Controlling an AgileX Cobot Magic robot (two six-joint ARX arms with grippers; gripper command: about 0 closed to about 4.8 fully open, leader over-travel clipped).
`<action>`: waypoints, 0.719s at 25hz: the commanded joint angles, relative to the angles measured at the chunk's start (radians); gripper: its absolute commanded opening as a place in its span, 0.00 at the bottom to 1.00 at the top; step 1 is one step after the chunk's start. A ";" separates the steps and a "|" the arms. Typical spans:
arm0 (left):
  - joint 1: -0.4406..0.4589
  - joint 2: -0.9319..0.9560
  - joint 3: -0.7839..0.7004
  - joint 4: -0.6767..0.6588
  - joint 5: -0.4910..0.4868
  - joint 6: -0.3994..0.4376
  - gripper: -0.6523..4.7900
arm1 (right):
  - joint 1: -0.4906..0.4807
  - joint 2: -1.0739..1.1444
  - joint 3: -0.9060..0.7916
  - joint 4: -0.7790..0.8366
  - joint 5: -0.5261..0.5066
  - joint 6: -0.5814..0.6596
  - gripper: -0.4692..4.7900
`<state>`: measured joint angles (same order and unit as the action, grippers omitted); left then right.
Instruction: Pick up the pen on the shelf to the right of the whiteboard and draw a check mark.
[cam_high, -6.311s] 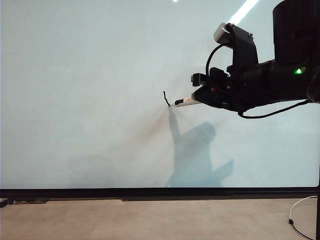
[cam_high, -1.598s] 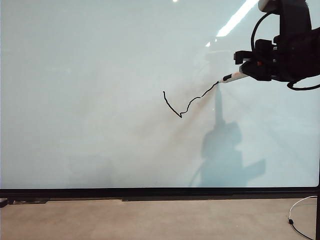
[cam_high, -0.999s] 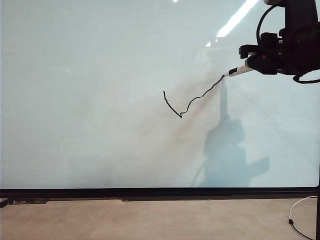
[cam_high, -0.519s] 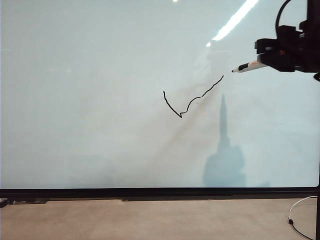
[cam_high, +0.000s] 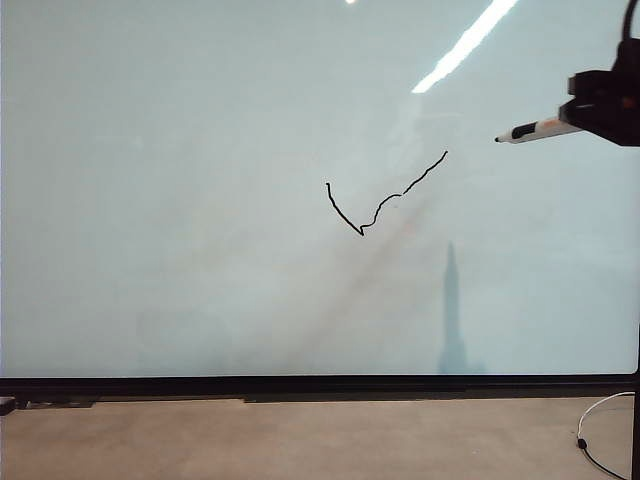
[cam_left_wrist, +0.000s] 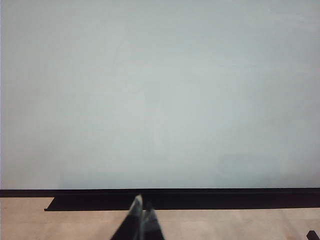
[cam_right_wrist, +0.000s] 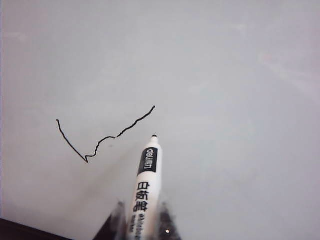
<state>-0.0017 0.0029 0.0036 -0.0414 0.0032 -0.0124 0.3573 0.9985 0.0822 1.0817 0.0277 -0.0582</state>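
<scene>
A black check mark (cam_high: 384, 198) is drawn near the middle of the whiteboard (cam_high: 200, 150); the right wrist view shows the check mark (cam_right_wrist: 102, 136) too. My right gripper (cam_high: 590, 118) is at the far right edge, shut on the white pen (cam_high: 538, 130), whose black tip points left and hangs clear of the board. In the right wrist view the pen (cam_right_wrist: 145, 185) sticks out between the right gripper (cam_right_wrist: 142, 222) fingers, its tip just off the stroke's end. My left gripper (cam_left_wrist: 141, 212) is shut and empty, low before the board's black frame (cam_left_wrist: 200, 197).
A black frame strip (cam_high: 320, 386) runs along the whiteboard's lower edge above the brown floor (cam_high: 300, 440). A white cable (cam_high: 600, 425) lies on the floor at the lower right. The pen's shadow (cam_high: 452, 310) falls on the board.
My right gripper has lifted the pen off the end of the finished stroke and pulled back to the right, away from the board. Its shadow has shrunk. The left gripper has not moved.
</scene>
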 joint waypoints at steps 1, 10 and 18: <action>0.000 0.000 0.003 0.013 0.000 0.005 0.11 | 0.001 -0.033 -0.030 0.015 0.004 -0.003 0.07; 0.000 0.000 0.003 0.013 0.000 0.005 0.11 | 0.001 -0.076 -0.082 0.002 0.003 -0.020 0.07; 0.000 0.000 0.003 0.013 0.000 0.005 0.11 | 0.001 -0.077 -0.082 -0.002 0.002 -0.032 0.07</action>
<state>-0.0017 0.0029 0.0036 -0.0414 0.0032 -0.0120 0.3573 0.9260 -0.0029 1.0641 0.0277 -0.0868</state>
